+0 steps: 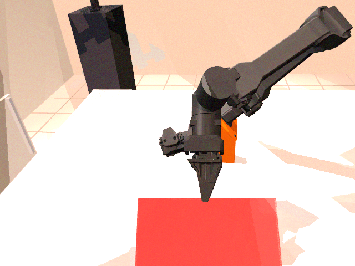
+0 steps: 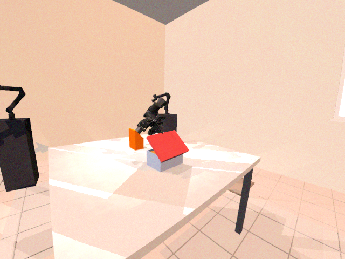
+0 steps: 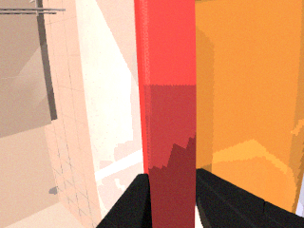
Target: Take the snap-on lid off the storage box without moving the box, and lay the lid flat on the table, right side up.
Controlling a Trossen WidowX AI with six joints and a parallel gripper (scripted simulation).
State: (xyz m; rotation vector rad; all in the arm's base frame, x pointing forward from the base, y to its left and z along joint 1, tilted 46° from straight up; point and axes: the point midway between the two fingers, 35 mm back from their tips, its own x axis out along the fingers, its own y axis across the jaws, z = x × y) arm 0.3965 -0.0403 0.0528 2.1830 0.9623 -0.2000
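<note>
The red lid (image 1: 206,231) (image 2: 168,144) (image 3: 171,57) is tilted steeply over the pale blue storage box (image 2: 153,161). Its edge on the arm's side is raised, and its opposite edge is low at the box's top. The box stands on the table (image 2: 91,175) and is hidden under the lid in the top view. My gripper (image 1: 205,199) (image 2: 161,131) (image 3: 170,180) is shut on the lid's raised rim, near the middle of that edge. An orange surface (image 3: 252,85) shows beside the rim in the wrist view; whether it is the lid's underside is unclear.
An orange block (image 1: 228,150) (image 2: 135,140) with a slanted top stands on the table behind the box, close to my arm. Dark pedestals (image 1: 99,60) (image 2: 18,153) carrying other arms stand beyond the table.
</note>
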